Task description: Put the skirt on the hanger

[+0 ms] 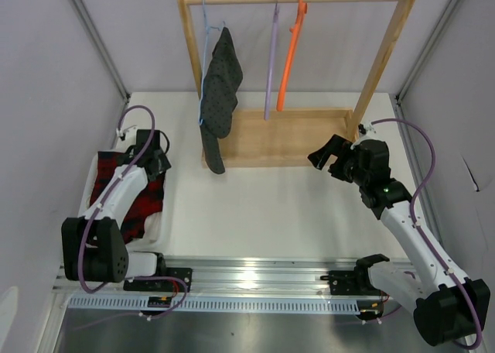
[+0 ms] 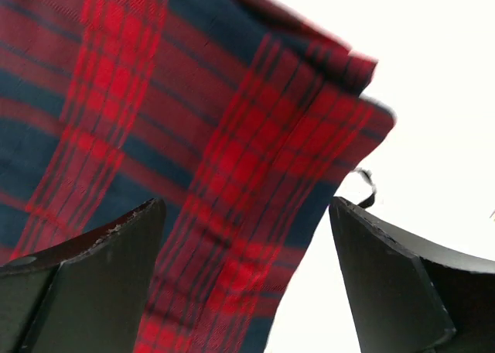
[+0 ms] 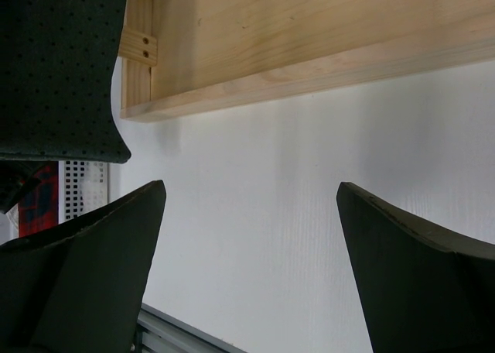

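Observation:
The red-and-black plaid skirt [image 1: 141,206] lies crumpled at the left of the table, in a white tray. It fills the left wrist view [image 2: 193,136], with an edge running between the fingers. My left gripper [image 1: 155,146] is open just above the skirt's far edge, holding nothing. The lilac hanger [image 1: 271,66] hangs from the wooden rail at the back, between a light blue hanger and an orange one. My right gripper [image 1: 325,157] is open and empty above the table, near the rack's right post, below and right of the lilac hanger.
A wooden rack [image 1: 298,136] with a base board stands at the back. A dark grey dotted garment [image 1: 219,97] hangs on the light blue hanger [image 1: 204,28]; it also shows in the right wrist view [image 3: 62,66]. An orange hanger [image 1: 291,51] hangs to the right. A white tray [image 1: 160,221] holds the skirt.

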